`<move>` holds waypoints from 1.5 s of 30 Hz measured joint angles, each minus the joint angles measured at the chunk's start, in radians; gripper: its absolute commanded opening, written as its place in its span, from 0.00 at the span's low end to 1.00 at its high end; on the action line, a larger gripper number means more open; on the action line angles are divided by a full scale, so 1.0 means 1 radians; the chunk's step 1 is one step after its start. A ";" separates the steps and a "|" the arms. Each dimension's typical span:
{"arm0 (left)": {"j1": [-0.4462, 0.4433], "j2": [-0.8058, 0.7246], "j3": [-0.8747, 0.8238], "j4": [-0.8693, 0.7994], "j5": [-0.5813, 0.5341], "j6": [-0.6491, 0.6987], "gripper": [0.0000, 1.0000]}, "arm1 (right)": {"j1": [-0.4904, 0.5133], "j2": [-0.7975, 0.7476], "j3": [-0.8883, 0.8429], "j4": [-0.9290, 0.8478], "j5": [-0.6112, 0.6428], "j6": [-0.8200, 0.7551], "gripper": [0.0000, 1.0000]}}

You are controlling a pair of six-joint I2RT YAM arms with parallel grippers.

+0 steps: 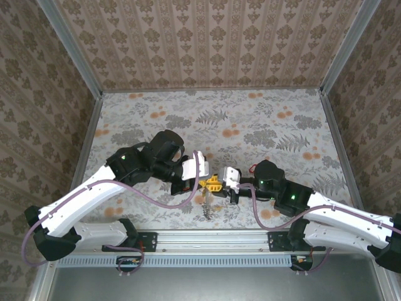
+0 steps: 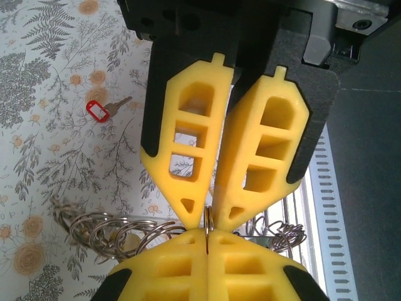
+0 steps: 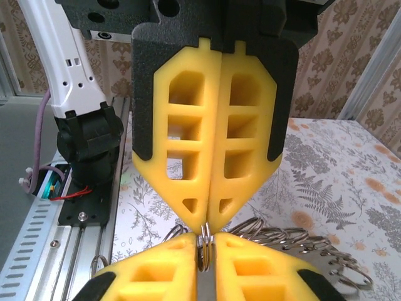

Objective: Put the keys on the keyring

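Left fingers [image 2: 188, 149] clamp the thin silvery keyring [image 3: 204, 238] and right fingers are closing on it.

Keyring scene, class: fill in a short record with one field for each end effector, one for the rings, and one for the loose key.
left end effector: shut, fingertips pinching the keyring
right end effector: closing on the same keyring, tip to tip with the left
ring cluster: silvery split rings bunched beside the pinch point
red key: lying flat on the table, apart from both end effectors, on no ring
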 measured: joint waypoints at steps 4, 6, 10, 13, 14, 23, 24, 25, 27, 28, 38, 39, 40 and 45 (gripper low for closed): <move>0.005 0.000 0.000 -0.001 0.000 0.000 0.00 | -0.002 0.002 0.000 0.000 0.000 0.007 0.00; 0.005 0.000 0.000 -0.001 0.000 0.000 0.00 | -0.002 0.002 0.000 0.000 0.000 0.007 0.00; 0.013 -0.011 -0.023 0.027 0.015 -0.022 0.09 | -0.010 -0.011 -0.010 0.007 -0.008 0.012 0.00; 0.016 -0.039 -0.069 0.092 0.050 -0.058 0.11 | -0.025 -0.037 -0.029 0.021 -0.036 0.028 0.00; 0.017 -0.047 -0.081 0.110 0.060 -0.070 0.11 | -0.029 -0.044 -0.034 0.026 -0.047 0.037 0.00; 0.020 -0.114 -0.148 0.220 0.101 -0.150 0.17 | -0.046 -0.090 -0.054 0.095 -0.105 0.094 0.00; 0.020 -0.119 -0.151 0.229 0.103 -0.153 0.16 | -0.047 -0.093 -0.056 0.105 -0.108 0.098 0.00; 0.020 -0.122 -0.154 0.238 0.105 -0.159 0.16 | -0.048 -0.095 -0.058 0.115 -0.111 0.103 0.00; 0.020 -0.126 -0.161 0.258 0.111 -0.166 0.13 | -0.048 -0.095 -0.060 0.130 -0.117 0.117 0.00; 0.020 -0.127 -0.164 0.265 0.114 -0.170 0.10 | -0.048 -0.095 -0.063 0.139 -0.119 0.121 0.00; 0.026 -0.138 -0.186 0.298 0.129 -0.189 0.00 | -0.059 -0.095 -0.097 0.207 -0.129 0.167 0.00; 0.027 -0.140 -0.189 0.304 0.129 -0.190 0.00 | -0.063 -0.095 -0.103 0.220 -0.133 0.174 0.00; 0.032 -0.141 -0.191 0.309 0.131 -0.192 0.00 | -0.067 -0.095 -0.109 0.237 -0.137 0.182 0.00; 0.039 -0.149 -0.202 0.346 0.143 -0.204 0.08 | -0.092 -0.092 -0.139 0.323 -0.160 0.236 0.00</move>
